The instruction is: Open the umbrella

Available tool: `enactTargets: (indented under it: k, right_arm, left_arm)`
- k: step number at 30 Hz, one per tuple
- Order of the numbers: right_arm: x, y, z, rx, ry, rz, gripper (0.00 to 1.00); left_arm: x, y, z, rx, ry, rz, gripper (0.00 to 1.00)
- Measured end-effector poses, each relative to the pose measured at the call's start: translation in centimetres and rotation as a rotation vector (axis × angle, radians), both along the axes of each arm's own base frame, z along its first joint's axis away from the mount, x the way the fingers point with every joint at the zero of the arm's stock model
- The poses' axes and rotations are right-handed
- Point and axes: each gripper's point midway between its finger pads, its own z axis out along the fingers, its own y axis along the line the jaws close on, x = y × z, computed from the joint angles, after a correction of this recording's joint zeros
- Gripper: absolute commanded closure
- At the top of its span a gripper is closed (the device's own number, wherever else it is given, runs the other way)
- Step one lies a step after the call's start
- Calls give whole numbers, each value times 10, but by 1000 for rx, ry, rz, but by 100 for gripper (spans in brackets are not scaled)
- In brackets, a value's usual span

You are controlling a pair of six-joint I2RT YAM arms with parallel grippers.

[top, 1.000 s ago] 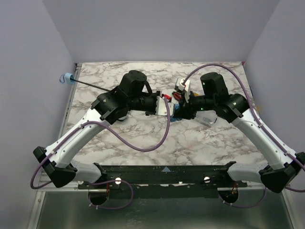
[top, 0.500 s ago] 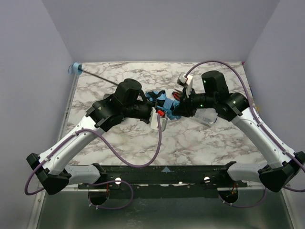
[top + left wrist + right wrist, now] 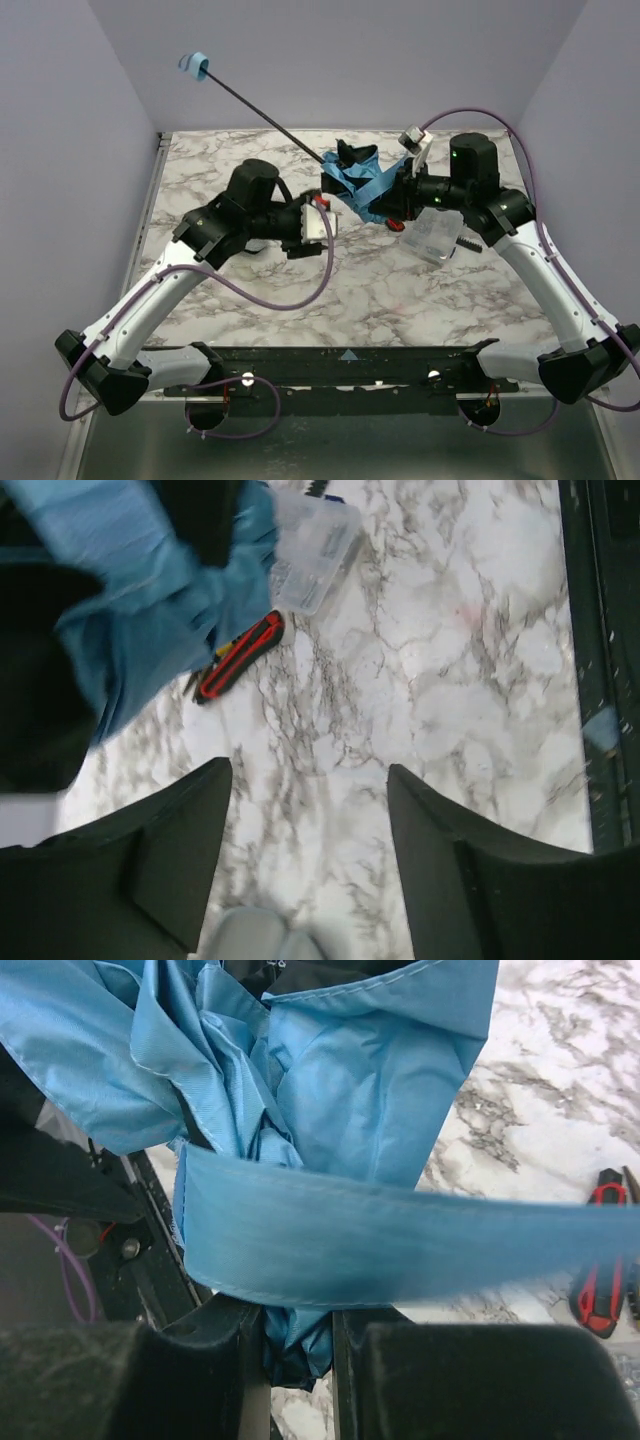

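High at far left, the handle [image 3: 193,64] of the umbrella [image 3: 352,192] points up, its shaft [image 3: 265,116] slanting down to bunched blue cloth [image 3: 330,1090] above the table [image 3: 420,290]. My left gripper [image 3: 308,780] hangs spread, empty; my right gripper [image 3: 298,1332] pinches the cloth. The cloth is not yet spread: next I likely need my left on the shaft.

Folded umbrella [image 3: 355,182] held up off marble table [image 3: 400,290], not open.
Sky-blue fabric w/ black inside [image 3: 300,1110], crumpled in a loose bunch, canopy not spread; a flat blue band runs across the front in right wrist view. Bunch sits above table's far-middle part, lower end pinched in right gripper [image 3: 298,1320]. Thin black shaft [image 3: 265,112] fully extended, tilted up & out toward table's far-left corner. Small light-blue handle [image 3: 193,64] at shaft tip, high up, past table's far edge.
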Motion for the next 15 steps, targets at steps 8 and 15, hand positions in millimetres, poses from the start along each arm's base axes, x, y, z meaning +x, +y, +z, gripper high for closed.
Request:
enactTargets:
  k: [8, 15]
  right_arm:
    - [25, -8, 11, 64, -52, -116, 100]
    - [29, -5, 15, 121, -99, -129, 100]
  left_arm:
    - [50, 30, 50, -337, 325, 362, 18]
    - [94, 52, 98, -661, 558, 586, 17]
